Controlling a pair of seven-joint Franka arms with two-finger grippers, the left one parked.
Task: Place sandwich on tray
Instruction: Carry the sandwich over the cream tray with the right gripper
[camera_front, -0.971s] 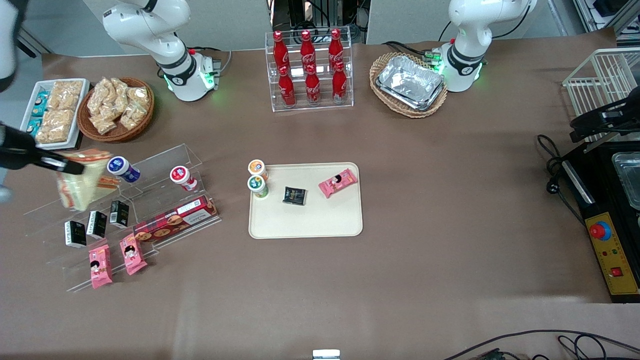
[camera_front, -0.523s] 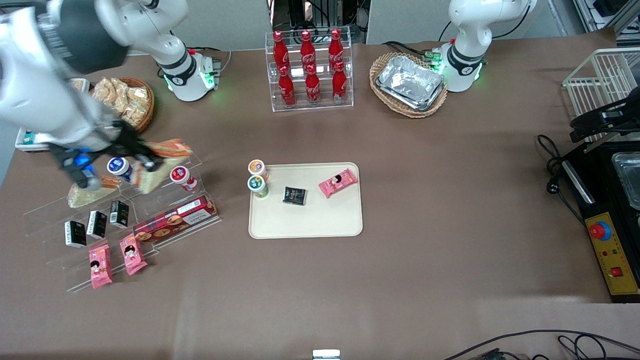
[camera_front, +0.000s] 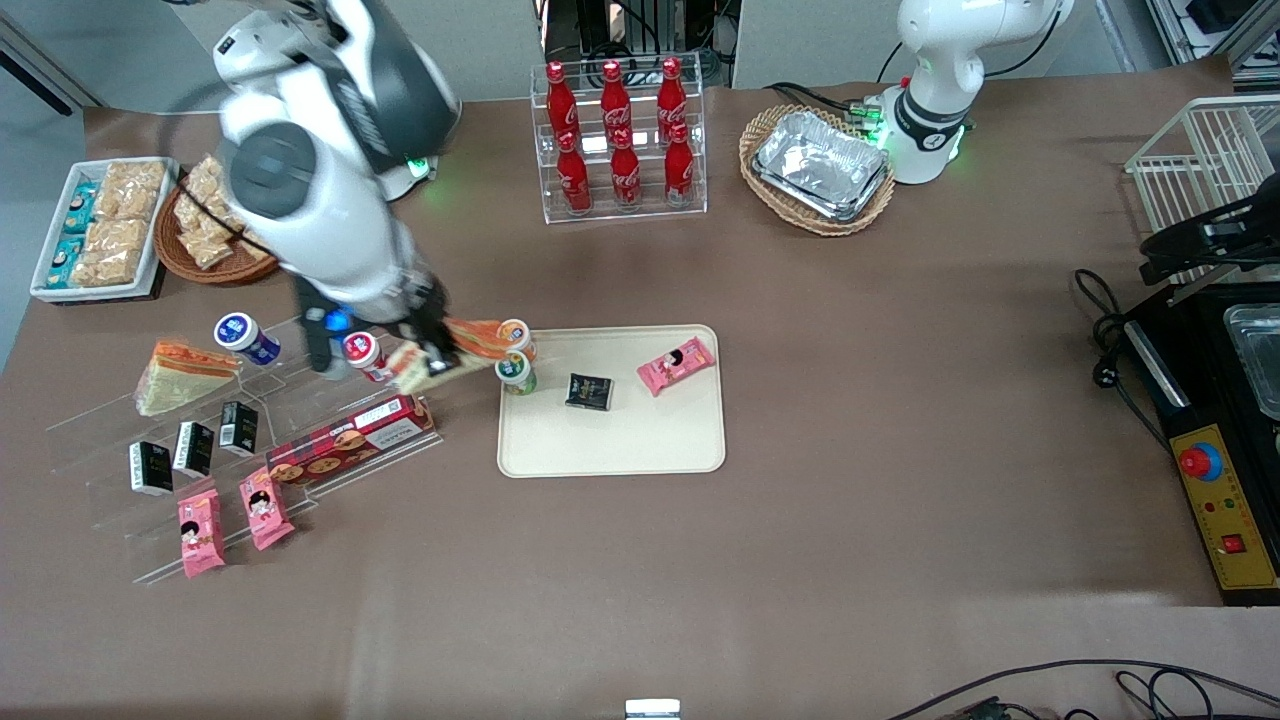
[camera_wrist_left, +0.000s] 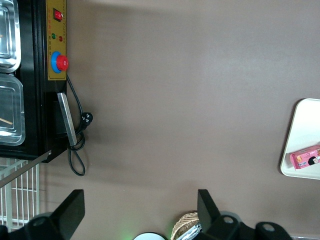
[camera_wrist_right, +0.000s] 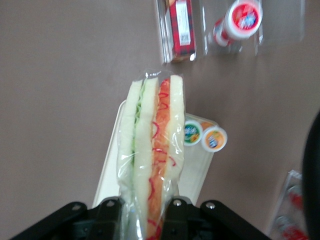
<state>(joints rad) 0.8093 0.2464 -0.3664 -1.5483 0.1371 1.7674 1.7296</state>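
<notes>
Front view: end effector (camera_front: 437, 352)-held sandwich (camera_front: 462, 350) lengthwise toward tray (camera_front: 640, 440)

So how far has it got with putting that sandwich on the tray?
Picked up: the gripper is shut on the sandwich, which hangs above the table beside the two small cups at the tray's edge. In hand: carrying it to the tray. Left: lowering it onto the bare part nearer the front camera and letting go.

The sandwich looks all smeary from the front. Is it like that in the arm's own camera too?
In the front view the sandwich and the gripper holding it above the table beside the tray are streaked with motion blur. In the right wrist view the sandwich is only slightly soft: its red and green filling stripes show, with glare on the wrap.
</notes>
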